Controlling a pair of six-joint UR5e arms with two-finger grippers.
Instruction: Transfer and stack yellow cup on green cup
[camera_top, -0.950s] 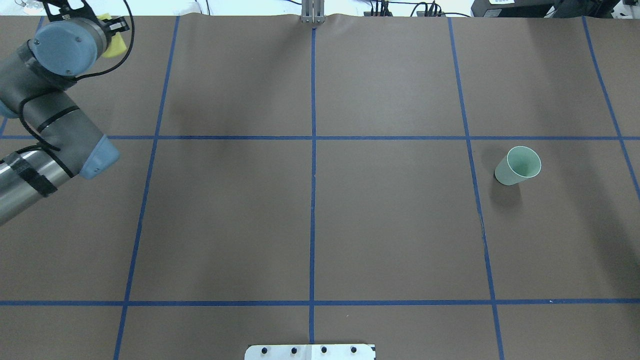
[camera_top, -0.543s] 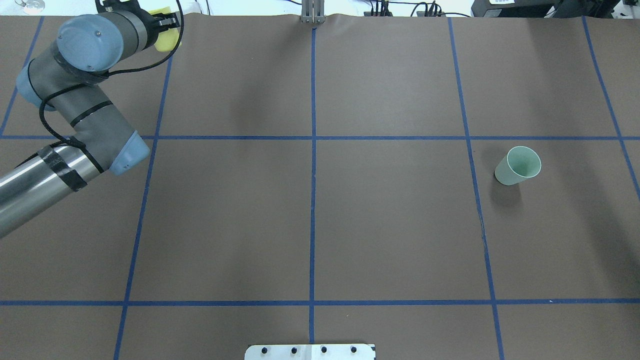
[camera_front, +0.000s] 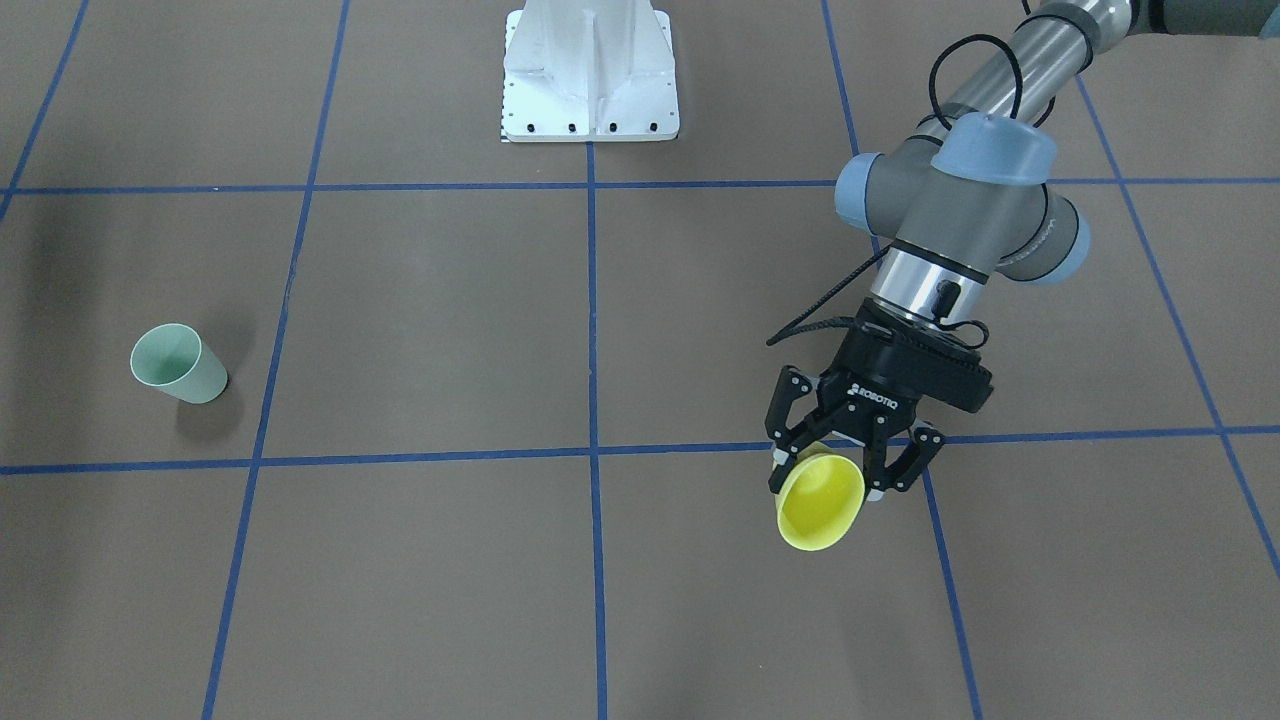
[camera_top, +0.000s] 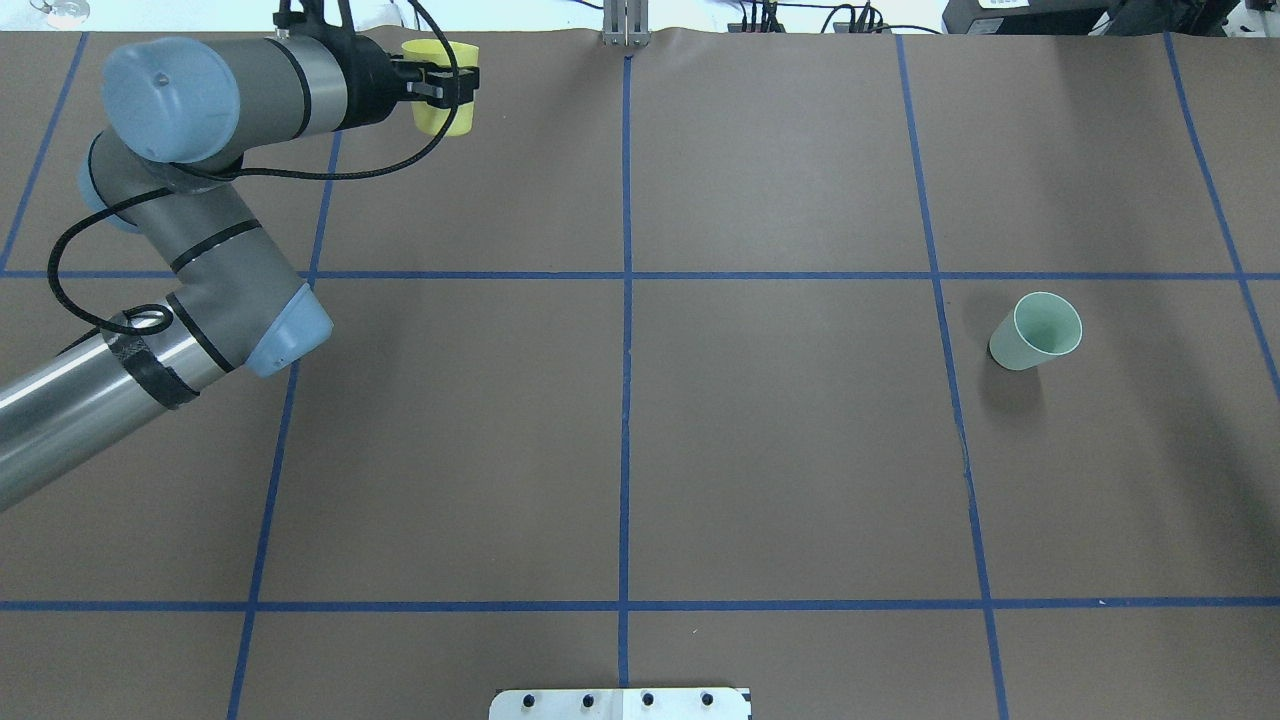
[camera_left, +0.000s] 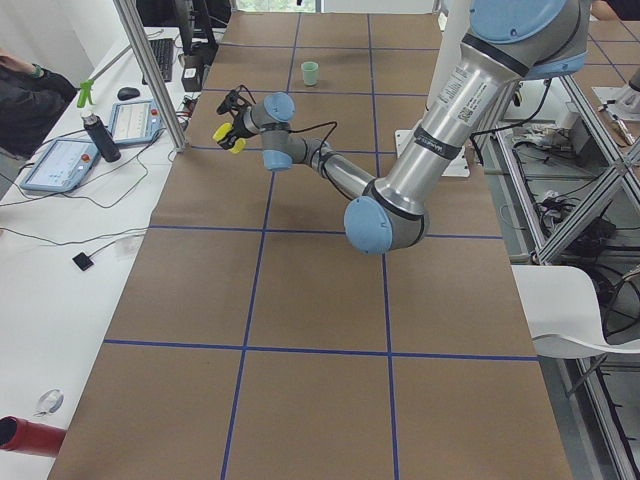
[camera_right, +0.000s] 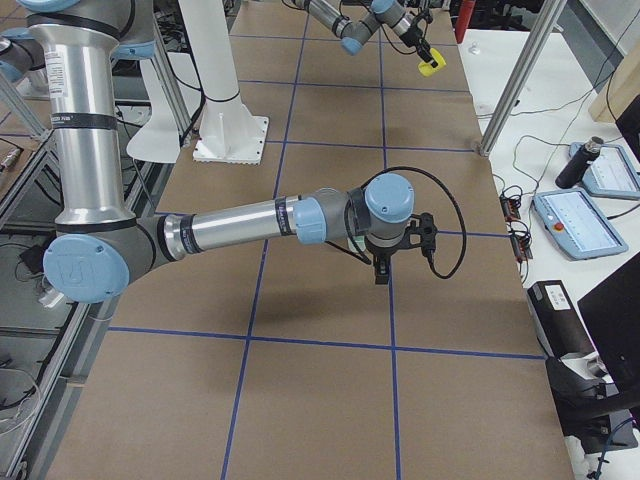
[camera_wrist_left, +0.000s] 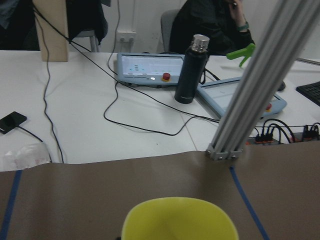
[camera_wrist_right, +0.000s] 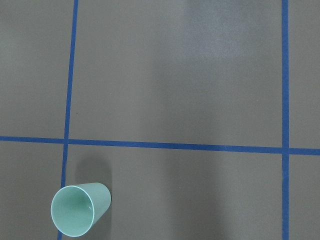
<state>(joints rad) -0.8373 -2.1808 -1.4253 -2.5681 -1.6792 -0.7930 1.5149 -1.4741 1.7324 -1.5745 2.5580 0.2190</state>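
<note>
The yellow cup (camera_top: 441, 118) is held on its side in my left gripper (camera_top: 452, 85), above the far left part of the table. In the front-facing view the left gripper (camera_front: 825, 488) is shut on the yellow cup (camera_front: 820, 508), whose open mouth faces that camera. Its rim fills the bottom of the left wrist view (camera_wrist_left: 180, 220). The green cup (camera_top: 1036, 332) stands upright at the right of the table, rim up; it also shows in the front-facing view (camera_front: 180, 365) and the right wrist view (camera_wrist_right: 79, 210). My right gripper (camera_right: 381, 272) shows only in the exterior right view, where I cannot tell whether it is open.
Blue tape lines divide the brown table cover. A white base plate (camera_top: 620, 703) sits at the near edge. An aluminium post (camera_wrist_left: 250, 100) stands at the far edge, with a dark bottle (camera_wrist_left: 192, 70), tablets and cables on the white bench beyond it.
My left arm has swung to the right along the table's far edge, carrying the yellow cup with it. The green cup has not moved.
</note>
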